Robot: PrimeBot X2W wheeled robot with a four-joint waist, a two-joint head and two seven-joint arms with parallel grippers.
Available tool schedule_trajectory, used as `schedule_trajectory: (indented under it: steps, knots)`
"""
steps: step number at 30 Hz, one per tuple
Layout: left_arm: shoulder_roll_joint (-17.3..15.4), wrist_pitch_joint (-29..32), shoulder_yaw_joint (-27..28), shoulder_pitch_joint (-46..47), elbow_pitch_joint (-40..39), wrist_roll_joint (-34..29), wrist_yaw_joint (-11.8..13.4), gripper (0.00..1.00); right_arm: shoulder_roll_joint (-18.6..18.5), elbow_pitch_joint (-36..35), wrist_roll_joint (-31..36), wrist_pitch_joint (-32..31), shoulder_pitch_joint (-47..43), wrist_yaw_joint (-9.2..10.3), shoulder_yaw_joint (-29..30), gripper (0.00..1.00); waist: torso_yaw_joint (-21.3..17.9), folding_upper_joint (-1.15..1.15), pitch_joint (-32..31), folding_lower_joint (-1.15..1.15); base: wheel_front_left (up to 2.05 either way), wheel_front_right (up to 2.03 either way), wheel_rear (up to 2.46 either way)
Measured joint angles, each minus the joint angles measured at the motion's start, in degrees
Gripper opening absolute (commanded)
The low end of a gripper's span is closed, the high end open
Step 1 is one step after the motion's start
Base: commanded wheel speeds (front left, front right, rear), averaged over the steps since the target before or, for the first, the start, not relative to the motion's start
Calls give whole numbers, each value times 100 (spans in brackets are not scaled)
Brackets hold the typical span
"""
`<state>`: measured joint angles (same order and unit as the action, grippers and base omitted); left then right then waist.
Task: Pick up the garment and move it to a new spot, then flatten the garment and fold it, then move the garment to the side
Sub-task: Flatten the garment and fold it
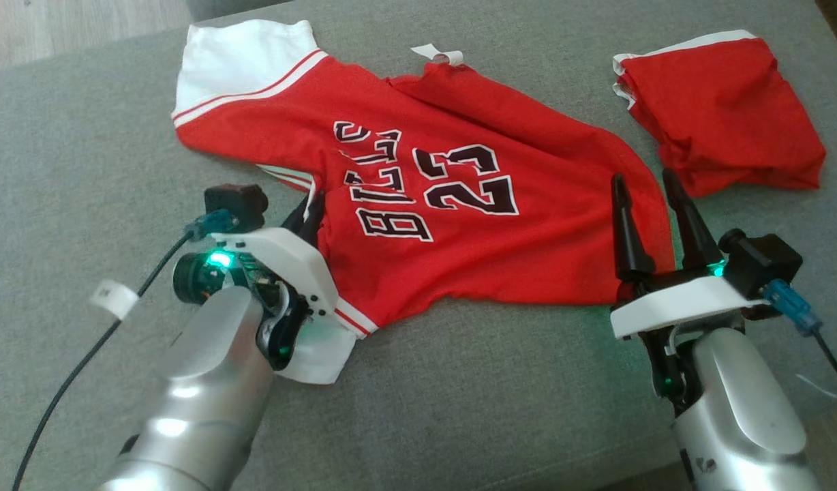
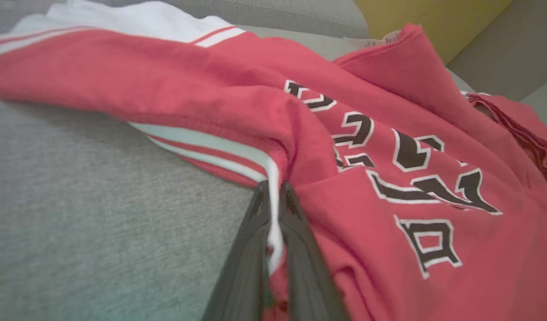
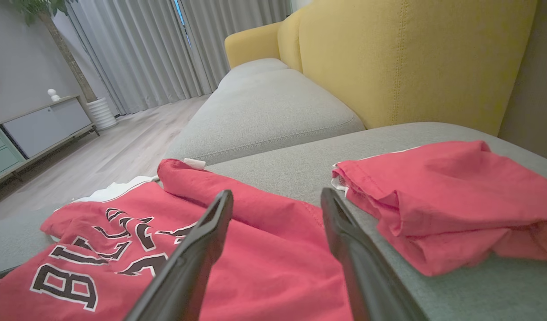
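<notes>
I'm pinching the white-trimmed edge of the garment point(image 1: 459, 204) with the left gripper point(image 2: 273, 192), its fingers pressed together on the cloth at the near-left side. The garment is lying on the grey cushion point(image 1: 84, 150) with its long axis running left to right. Its near-right hem is sitting just below the right gripper point(image 1: 643, 179), which is hovering spread wide and is the nearer arm for that end. I'm counting one garment in work, one folded red piece point(image 1: 722, 109) at the far right, and two grippers.
</notes>
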<state>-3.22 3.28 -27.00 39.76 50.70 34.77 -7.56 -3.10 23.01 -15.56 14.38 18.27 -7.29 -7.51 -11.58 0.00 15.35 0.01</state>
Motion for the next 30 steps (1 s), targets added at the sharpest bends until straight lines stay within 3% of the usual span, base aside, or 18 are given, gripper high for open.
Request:
schedule_trajectory:
  steps: [14,23,27,28,29,30]
  knots:
    - [-601,-1355,134,378,101,353,-1,0,1,64,35,0,-2,0,43,100,197,0,-171,-1,0,0,0]
    - [-1117,-1545,283,738,227,310,2,0,1,112,44,0,-4,0,24,100,289,0,-189,-1,0,0,0]
    - [-1240,-1267,147,976,368,193,2,0,1,156,55,0,-3,0,0,100,314,0,-184,-1,0,0,0]
    - [-1239,-1224,81,988,387,175,1,41,1,162,54,0,-3,0,-15,100,318,0,-185,-1,0,0,0]
    - [-1235,-1181,10,987,409,145,1,100,0,170,54,0,-3,0,-41,100,323,0,-189,0,0,0,0]
    - [-1230,-1160,-74,982,436,129,0,100,0,180,54,0,-3,0,-70,100,331,0,-197,0,0,0,0]
